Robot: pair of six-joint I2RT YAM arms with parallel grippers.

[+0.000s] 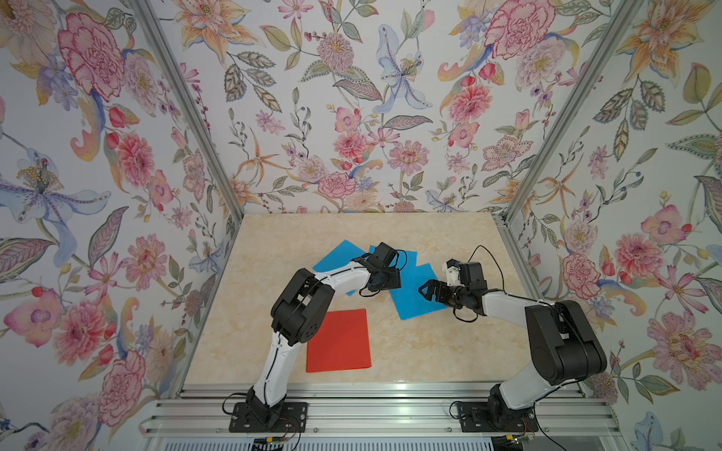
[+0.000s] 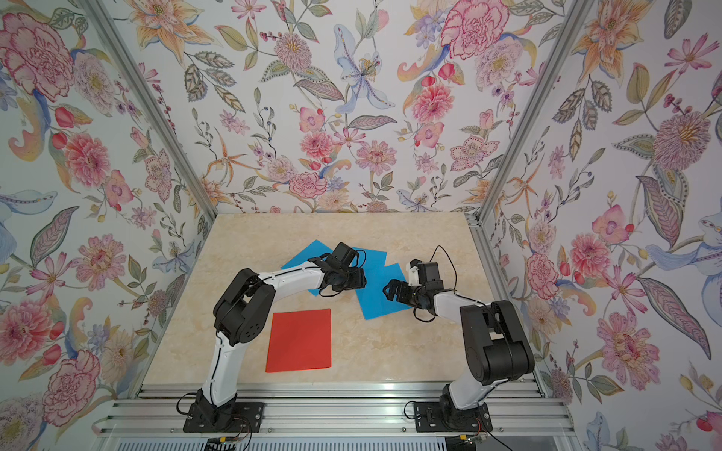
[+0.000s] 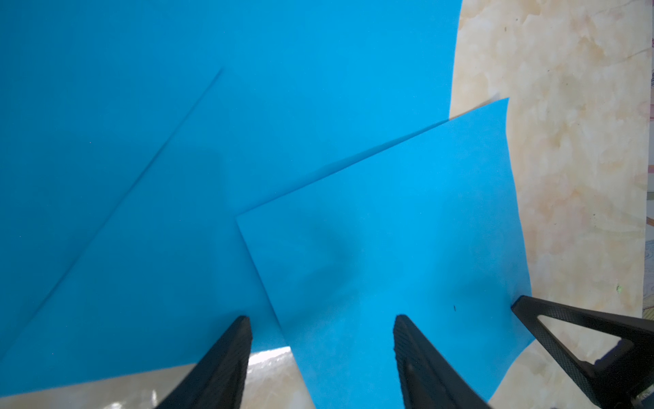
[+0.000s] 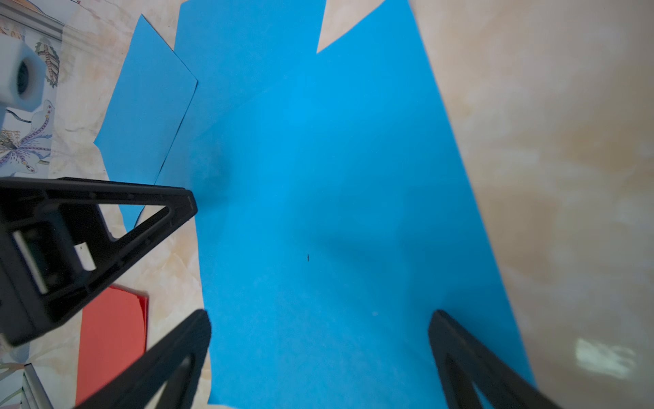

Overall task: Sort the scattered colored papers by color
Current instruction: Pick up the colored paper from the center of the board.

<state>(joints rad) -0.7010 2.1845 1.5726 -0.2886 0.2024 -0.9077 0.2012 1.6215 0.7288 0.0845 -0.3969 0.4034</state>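
Three sky-blue papers lie overlapped mid-table: the far-left sheet, the middle sheet and the nearest sheet on top. In the left wrist view the top sheet covers part of the middle one. A red-orange paper lies flat near the front, apart from the blue ones. My left gripper hangs open just over the left edge of the top blue sheet, holding nothing. My right gripper is open over the same sheet from the other side, facing the left gripper.
The two grippers are close together; a right finger shows in the left wrist view and a left finger in the right wrist view. Floral walls with metal posts close off the marble table on three sides.
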